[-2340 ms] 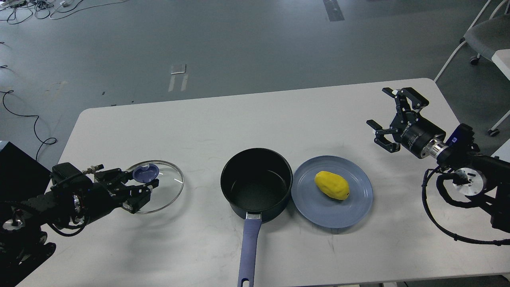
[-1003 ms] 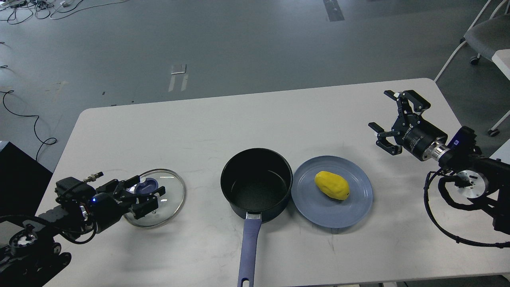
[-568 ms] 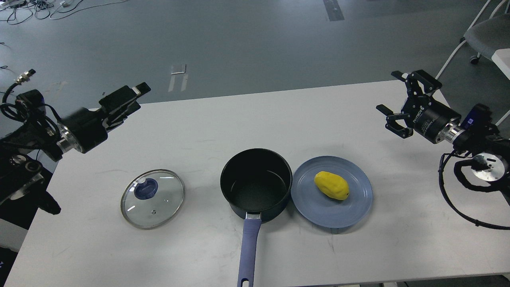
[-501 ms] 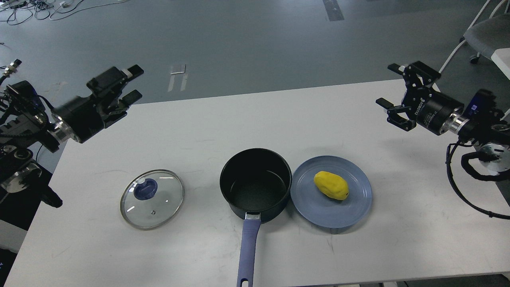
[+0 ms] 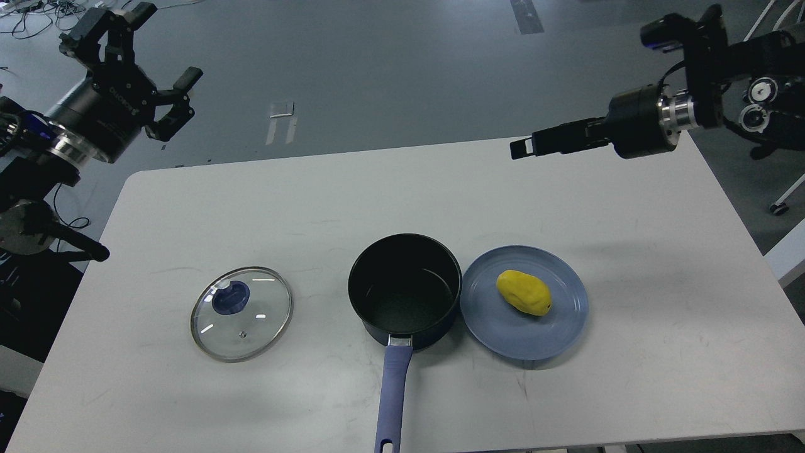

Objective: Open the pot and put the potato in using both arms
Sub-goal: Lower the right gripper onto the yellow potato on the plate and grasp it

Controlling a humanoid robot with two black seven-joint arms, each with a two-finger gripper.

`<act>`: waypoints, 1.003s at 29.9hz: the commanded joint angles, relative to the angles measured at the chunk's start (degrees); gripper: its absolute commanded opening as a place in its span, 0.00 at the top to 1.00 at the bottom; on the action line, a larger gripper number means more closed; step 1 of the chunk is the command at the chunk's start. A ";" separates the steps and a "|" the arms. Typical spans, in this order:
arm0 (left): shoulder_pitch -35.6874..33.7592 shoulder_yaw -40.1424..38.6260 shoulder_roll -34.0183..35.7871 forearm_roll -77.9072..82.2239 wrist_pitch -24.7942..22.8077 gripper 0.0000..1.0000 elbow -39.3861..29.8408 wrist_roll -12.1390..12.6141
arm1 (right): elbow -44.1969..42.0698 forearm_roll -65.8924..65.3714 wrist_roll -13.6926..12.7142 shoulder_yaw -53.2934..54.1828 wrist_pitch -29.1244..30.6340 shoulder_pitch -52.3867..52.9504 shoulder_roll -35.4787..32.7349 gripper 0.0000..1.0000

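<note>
The dark navy pot (image 5: 404, 289) stands open and empty at the table's middle, its blue handle (image 5: 391, 396) pointing toward me. Its glass lid (image 5: 241, 313) with a blue knob lies flat on the table to the left, apart from the pot. The yellow potato (image 5: 524, 292) lies on a blue plate (image 5: 566, 330) touching the pot's right side. My left gripper (image 5: 141, 63) is open and empty, raised high beyond the table's far left corner. My right gripper (image 5: 534, 143) is raised over the table's far right edge, pointing left, seen edge-on.
The white table (image 5: 314, 189) has bare surface behind and in front of the pot. A white furniture edge (image 5: 786, 258) stands off the right side. Cables (image 5: 38, 12) lie on the grey floor at the far left.
My left gripper let go of the lid, which now lies on the table, and rose up and away. My right arm rose and swung its gripper to point left.
</note>
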 commanded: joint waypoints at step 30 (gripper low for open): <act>0.27 -0.18 -0.23 0.29 -0.34 0.02 -2.58 0.04 | -2.54 -18.17 -0.03 -24.48 -0.02 2.68 20.17 0.01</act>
